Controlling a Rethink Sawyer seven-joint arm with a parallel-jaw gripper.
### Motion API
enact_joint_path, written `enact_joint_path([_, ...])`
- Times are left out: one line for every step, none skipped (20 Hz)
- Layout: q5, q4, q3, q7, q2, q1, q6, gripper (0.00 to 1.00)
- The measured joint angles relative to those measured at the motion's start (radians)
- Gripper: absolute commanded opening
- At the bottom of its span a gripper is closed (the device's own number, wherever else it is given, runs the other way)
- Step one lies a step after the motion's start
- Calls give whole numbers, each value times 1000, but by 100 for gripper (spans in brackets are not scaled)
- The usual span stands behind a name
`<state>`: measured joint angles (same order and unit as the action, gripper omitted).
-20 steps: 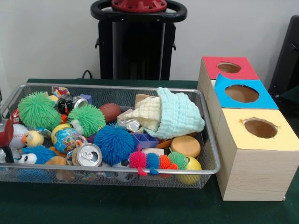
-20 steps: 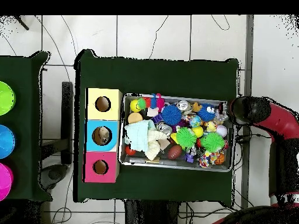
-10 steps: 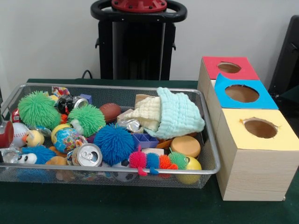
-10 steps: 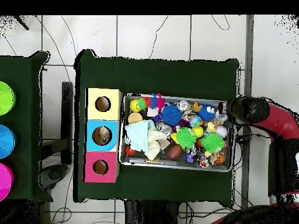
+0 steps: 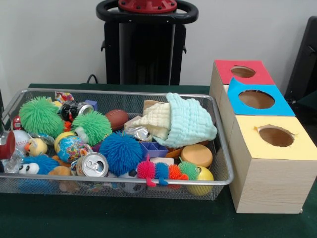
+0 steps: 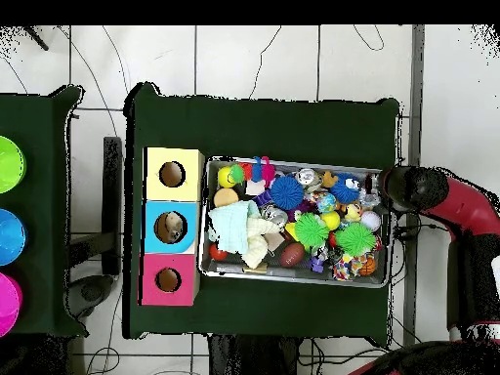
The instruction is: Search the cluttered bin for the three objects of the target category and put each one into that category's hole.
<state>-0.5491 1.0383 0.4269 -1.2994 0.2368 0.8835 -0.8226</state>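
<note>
The gripper [image 5: 4,145] stands at the short end of the wire mesh bin [image 5: 124,92], showing in the front view only as a red and black piece at the picture's edge; in the overhead view it is the dark end of the red arm [image 6: 469,210] right at the bin's rim; whether it is open or closed cannot be told, and nothing can be seen in its hold.

Closest to the gripper lie a crumpled clear plastic item, a baseball [image 5: 20,141] and a blue plush toy with eyes [image 5: 37,164]; just beyond them are a large green spiky ball [image 5: 39,117], a crushed dark can [image 5: 77,109] and a globe-printed ball [image 5: 72,147]; a second green spiky ball [image 5: 92,126] sits next to the globe ball.
Towards the middle of the bin, further from the gripper, are a silver soda can [image 5: 92,164] lying with its top outward, a blue spiky ball [image 5: 121,152] touching it, and a brown toy football [image 5: 117,119] against the far wall.
At the end away from the gripper a mint cloth [image 5: 189,122] is heaped over a cream cloth [image 5: 156,119]; below them lie a round orange sponge [image 5: 196,154], a many-coloured spiky caterpillar [image 5: 166,171] and a yellow ball [image 5: 202,176] in the corner.

Well apart from the gripper, beyond the bin's opposite end, three boxes stand in a row, each with a round hole in its top: the yellow box [image 5: 276,136], the blue box [image 5: 256,99] and the red box [image 5: 242,72]; from overhead a pale object shows inside the blue box's hole; what it is cannot be told.
</note>
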Motion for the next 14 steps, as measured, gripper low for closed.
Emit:
enact_joint_path([0, 1, -5, 0, 1, 0, 0, 0])
enact_joint_path([0, 9, -14, 0, 5, 0, 0, 0])
enact_joint_path([0, 17, -20, 0, 11, 0, 0, 0])
enact_joint_path([0, 22, -23, 0, 15, 0, 0, 0])
enact_joint_path([1, 30, -26, 0, 22, 0, 0, 0])
enact_joint_path([5, 53, -34, 0, 45, -1, 0, 0])
enact_joint_path([8, 62, -38, 0, 57, -3, 0, 0])
enact_joint_path([11, 67, -41, 0, 67, -5, -1, 0])
enact_joint_path([14, 72, -44, 0, 76, -7, -2, 0])
enact_joint_path([18, 77, -47, 0, 87, -10, -5, 0])
enact_joint_path([22, 83, -52, 0, 101, -13, -11, 0])
enact_joint_path([25, 88, -56, 0, 111, -15, -17, 0])
enact_joint_path([29, 95, -61, 0, 124, -18, -28, 0])
enact_joint_path([33, 102, -66, 0, 137, -20, -39, 0])
